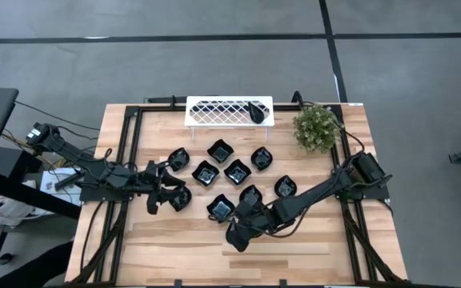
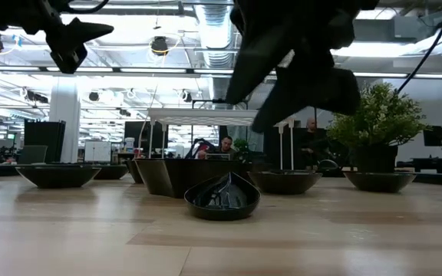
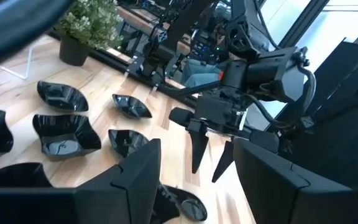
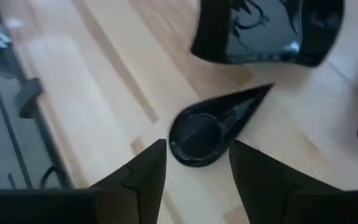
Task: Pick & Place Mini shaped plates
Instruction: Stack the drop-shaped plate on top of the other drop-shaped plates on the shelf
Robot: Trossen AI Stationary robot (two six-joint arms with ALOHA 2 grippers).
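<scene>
Several glossy black mini shaped plates (image 1: 237, 170) lie in a cluster at mid-table. A slim teardrop plate (image 4: 210, 127) rests flat on the wood by its base, also seen in the low view (image 2: 222, 195). My right gripper (image 4: 197, 148) hangs open just above it, pointing steeply down, with its fingertips on either side of the plate's round end and clear of it. In the high view my right gripper (image 1: 234, 234) hides this plate. My left gripper (image 1: 163, 197) stands open above the table at the cluster's left side, beside a plate (image 1: 181, 198), with nothing between its fingers.
A white lattice tray (image 1: 214, 112) stands at the far edge with one black teardrop plate (image 1: 256, 112) on it. A potted plant (image 1: 317, 128) stands at the far right. Bare wood lies along the near edge. People sit in the room beyond the table (image 2: 225, 146).
</scene>
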